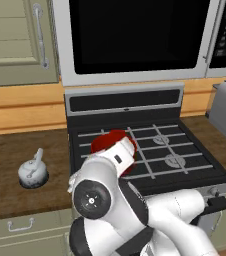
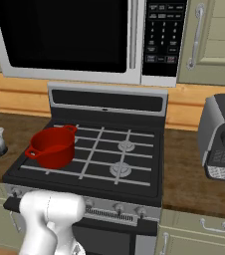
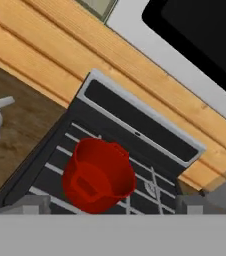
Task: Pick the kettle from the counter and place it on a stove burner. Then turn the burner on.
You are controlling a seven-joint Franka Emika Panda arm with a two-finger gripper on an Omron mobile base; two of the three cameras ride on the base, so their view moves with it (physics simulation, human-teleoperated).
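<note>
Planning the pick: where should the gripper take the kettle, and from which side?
Probably by the thin handle arching over the kettle, coming straight down from above. It stands upright on the counter, handle topmost and body squat and round, with open wood around it.

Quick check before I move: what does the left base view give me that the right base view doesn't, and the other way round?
Left base view alone: the whole kettle standing upright on the counter left of the stove, drawer fronts below it, and the arm's folded white links covering part of the red pot.

Right base view alone: the red pot unobstructed on the stove's left side, the microwave keypad, and the front knobs.

Shared: kettle, pot, two bare right-hand burners, the microwave and a grey appliance on the right counter.
</note>
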